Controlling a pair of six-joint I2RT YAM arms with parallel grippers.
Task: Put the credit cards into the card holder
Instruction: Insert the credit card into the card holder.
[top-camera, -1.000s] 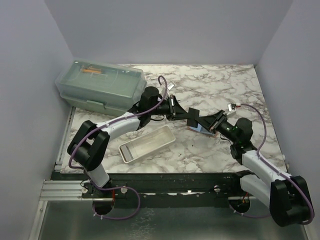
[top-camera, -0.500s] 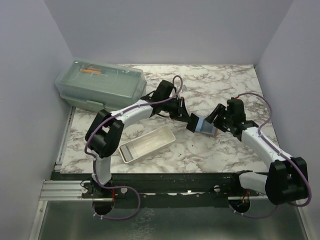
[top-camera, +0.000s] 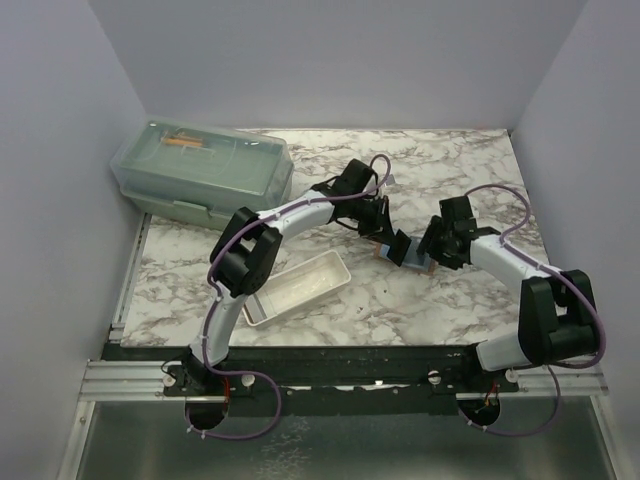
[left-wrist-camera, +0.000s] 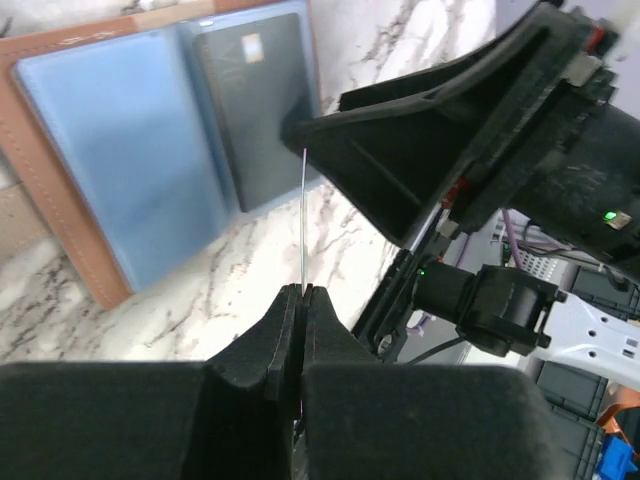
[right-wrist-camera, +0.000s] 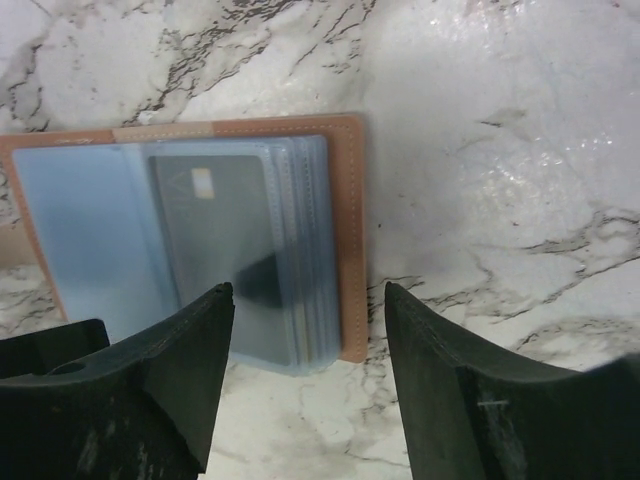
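Now we pinch a credit card (left-wrist-camera: 303, 215) edge-on in the left gripper (left-wrist-camera: 303, 298), poised above the unfolded card holder (right-wrist-camera: 352, 220) for sliding in; our right gripper (right-wrist-camera: 305, 305) hangs over it, jaws spread, likely to steady its sleeves (right-wrist-camera: 300, 240).

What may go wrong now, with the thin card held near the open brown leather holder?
The shut left gripper pinches the thin flat card, seen edge-on, only by one edge: it may slip or twist. The open right gripper hangs close above the open tan-brown leather card holder and may nudge it.
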